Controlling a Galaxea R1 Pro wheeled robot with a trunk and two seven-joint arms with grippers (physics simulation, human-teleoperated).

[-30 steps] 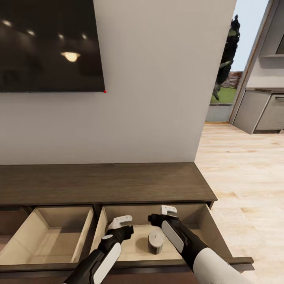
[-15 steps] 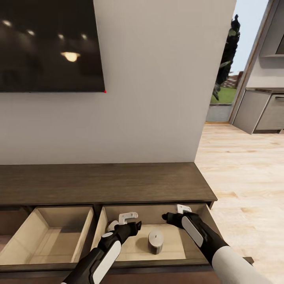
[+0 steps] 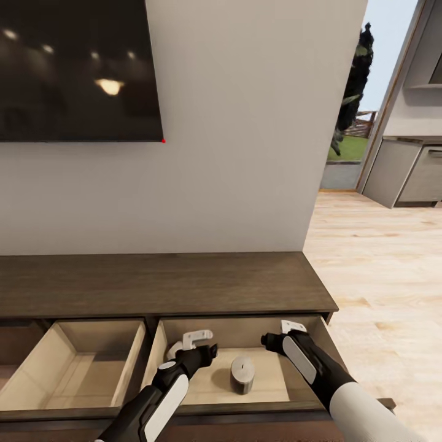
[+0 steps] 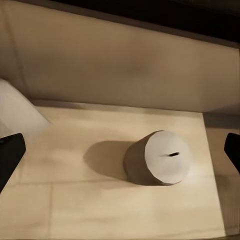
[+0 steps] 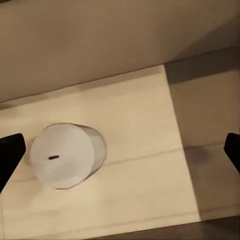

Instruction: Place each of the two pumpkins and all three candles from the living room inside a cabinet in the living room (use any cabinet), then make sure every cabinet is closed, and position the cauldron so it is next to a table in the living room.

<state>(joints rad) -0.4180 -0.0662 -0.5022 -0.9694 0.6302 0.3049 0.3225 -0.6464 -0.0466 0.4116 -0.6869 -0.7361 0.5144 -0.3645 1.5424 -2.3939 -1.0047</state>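
A pale grey candle [image 3: 242, 375] stands upright on the pale wood floor of the right pull-out drawer [image 3: 313, 353] of the long dark brown cabinet [image 3: 159, 282]. My left gripper [image 3: 192, 344] hangs open inside that drawer, left of the candle and clear of it. To the candle's right, my right gripper [image 3: 281, 333] is open over the same drawer, near the right wall. The left wrist view shows the candle [image 4: 159, 158] between widely spread black fingertips [image 4: 9, 156]. In the right wrist view the candle [image 5: 66, 155] lies off to one side, close to one fingertip [image 5: 10, 150].
A second drawer [image 3: 80, 362] stands pulled out and bare beside the first. A black TV [image 3: 73, 67] hangs on the grey wall above the cabinet. Light plank floor [image 3: 380, 276] runs off to the right towards grey kitchen units [image 3: 411, 175].
My right gripper has moved right, from just above the candle to the drawer's right side. The left gripper shifted slightly forward and right. The candle stayed put.
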